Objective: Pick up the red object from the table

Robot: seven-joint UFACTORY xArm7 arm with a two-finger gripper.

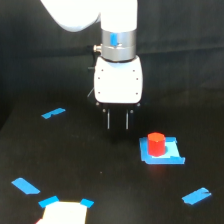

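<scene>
The small red-orange upright cylinder (156, 144) stands on a flat blue square patch (162, 151) toward the exterior view's right edge of the wide matte black tabletop (110, 175), untouched. The white arm's pincer (117, 120) hangs above the tabletop's middle, off to one side of the cylinder and clear of it, its two thin dark fingers (107, 120) slightly parted and holding nothing. The step in hand looks like the approach. The next move calls for shifting toward the cylinder, centring the fingers over it, then lowering to straddle it.
</scene>
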